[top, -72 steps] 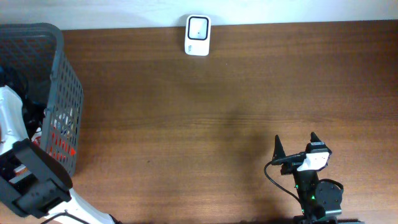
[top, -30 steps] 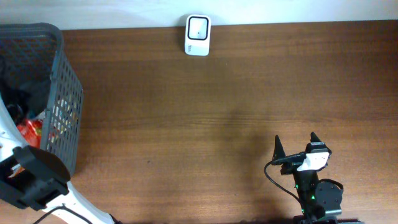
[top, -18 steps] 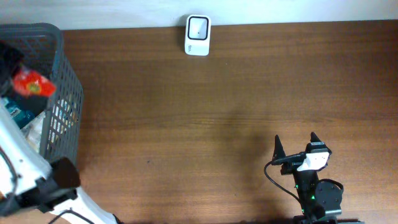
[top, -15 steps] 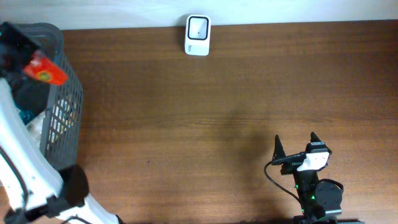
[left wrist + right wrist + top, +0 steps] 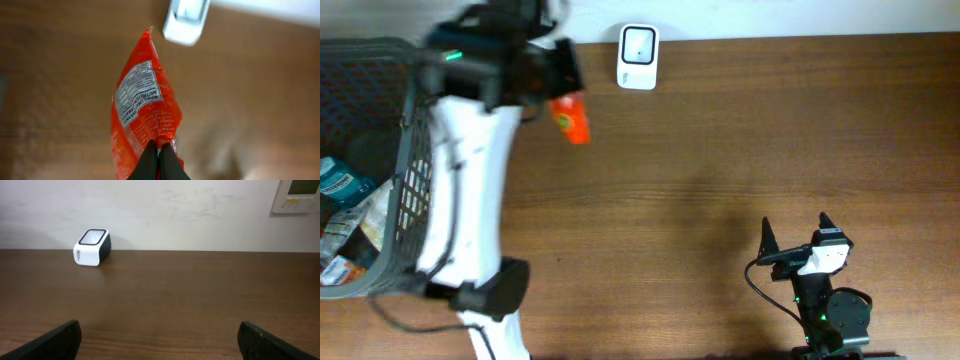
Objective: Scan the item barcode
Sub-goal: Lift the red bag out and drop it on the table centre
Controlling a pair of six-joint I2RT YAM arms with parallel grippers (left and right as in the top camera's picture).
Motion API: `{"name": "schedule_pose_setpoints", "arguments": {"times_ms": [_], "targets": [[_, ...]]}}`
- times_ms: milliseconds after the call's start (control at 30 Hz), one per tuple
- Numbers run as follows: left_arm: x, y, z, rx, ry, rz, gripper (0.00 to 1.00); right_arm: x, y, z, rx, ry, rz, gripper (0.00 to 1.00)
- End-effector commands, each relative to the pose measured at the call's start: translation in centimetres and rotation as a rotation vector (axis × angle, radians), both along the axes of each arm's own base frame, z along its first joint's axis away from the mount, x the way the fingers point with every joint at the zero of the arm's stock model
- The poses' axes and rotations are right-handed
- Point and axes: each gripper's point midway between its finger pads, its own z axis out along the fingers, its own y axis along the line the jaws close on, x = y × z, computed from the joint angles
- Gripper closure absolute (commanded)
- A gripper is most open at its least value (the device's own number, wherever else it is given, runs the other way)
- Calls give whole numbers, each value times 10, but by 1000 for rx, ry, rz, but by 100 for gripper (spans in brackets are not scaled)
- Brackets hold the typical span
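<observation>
Near the upper left of the overhead frame, the left gripper (image 5: 563,92) hung above the brown wooden table (image 5: 720,140). Its two fingers were pressed fully together on the top edge of a crinkled orange-red foil snack packet (image 5: 571,118). The packet dangled below the pinch, just to the lower left of the white box-shaped barcode scanner (image 5: 638,43) with a dark glass window, which stood at the table's far edge in the upper centre. Packet and scanner were near each other but apart.

From the left wrist camera, the black fingers (image 5: 150,162) met at the bottom centre of the frame. The packet stretched up the middle with its white nutrition panel facing the lens. The scanner showed blurred at the top, just past the packet's far tip. Where the barcode sat on the packet could not be told.

At the left edge of the overhead frame stood a dark grey plastic mesh basket (image 5: 412,170) with teal-and-white packages (image 5: 340,182) lying in its lower part. The white left arm (image 5: 470,190) crossed over its right wall.

Toward the lower right of the overhead frame, the right gripper (image 5: 796,232) sat low over the table, its fingers spread as wide as they went and holding nothing. Its wrist camera showed both dark fingertips (image 5: 55,339) at the bottom corners and the scanner at the upper left against a pale wall.
</observation>
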Motion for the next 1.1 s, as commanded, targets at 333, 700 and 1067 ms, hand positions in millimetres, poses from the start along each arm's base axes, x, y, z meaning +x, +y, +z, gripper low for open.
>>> {"name": "schedule_pose_setpoints", "arguments": {"times_ms": [333, 700, 1067], "targets": [[9, -115, -182, 234, 299, -239, 100, 0, -1, -3, -1, 7, -6, 2], [1, -173, -201, 280, 214, -337, 71, 0, 0, -3, -1, 7, -5, 1], [-4, -176, -197, 279, 218, -348, 41, 0, -1, -3, -1, 7, -6, 1]]}}
